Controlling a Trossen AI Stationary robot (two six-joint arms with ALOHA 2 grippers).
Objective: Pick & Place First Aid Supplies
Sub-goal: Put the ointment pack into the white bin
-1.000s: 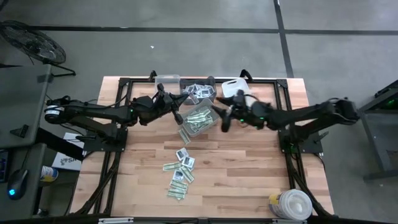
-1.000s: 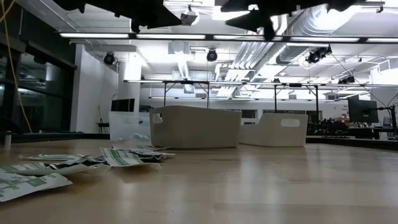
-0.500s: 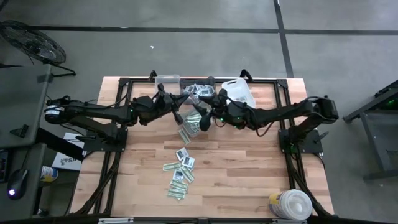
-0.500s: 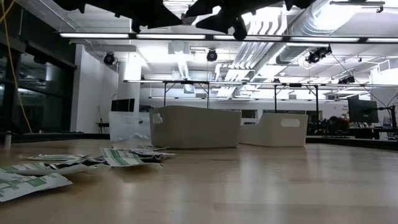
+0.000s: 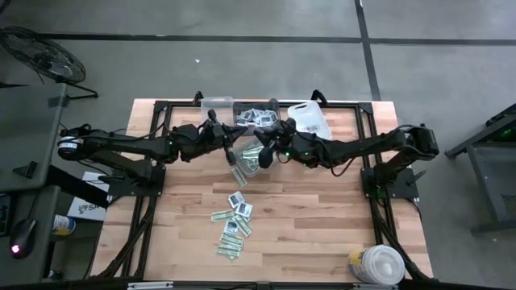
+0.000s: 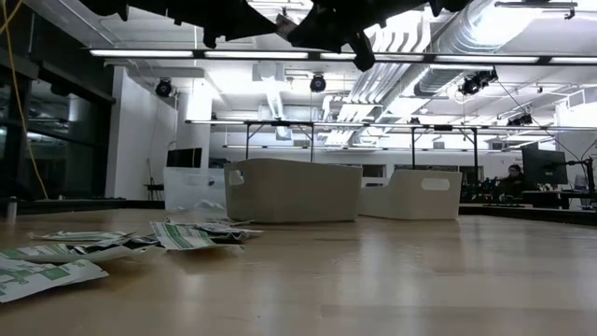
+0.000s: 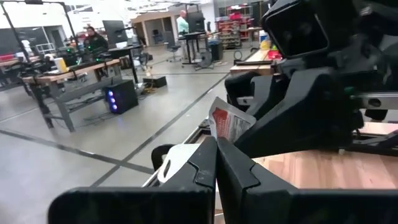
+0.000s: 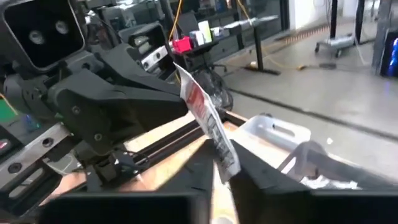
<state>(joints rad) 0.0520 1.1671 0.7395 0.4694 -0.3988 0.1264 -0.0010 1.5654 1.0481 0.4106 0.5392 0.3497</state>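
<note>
A small white packet with red print (image 8: 207, 121) hangs in the air between my two grippers, over the far middle of the table. My left gripper (image 5: 232, 148) reaches in from the left and is shut on one end. My right gripper (image 5: 263, 155) reaches in from the right and is shut on the other end. Below them lie green-and-white packets (image 5: 251, 158). More first aid supplies (image 5: 234, 221) lie scattered flat on the wooden table toward its near edge. My left gripper pinches one end of the packet (image 7: 221, 128) between its two fingers, coming in level from the table's left. The packet stands on edge, lifted clear of the table. My right gripper's dark fingers (image 7: 273, 124) cover its far end. My right gripper pinches the packet's opposite end (image 8: 225, 157) between its two fingers, level, from the table's right. The packet runs away from the fingers toward my left gripper's fingers (image 8: 152, 93), tilted and clear of the table.
A clear bin (image 5: 216, 105), a dark bin with packets (image 5: 258, 118) and a white bin (image 5: 310, 118) stand along the far edge. A big round white tub (image 5: 379, 264) sits at the near right corner. The table's right half is bare wood (image 5: 322, 217).
My right gripper has travelled toward the table's left, up to my left gripper, and has shut on the free end of the packet held there. My left gripper has stayed where it was, shut on the packet.
</note>
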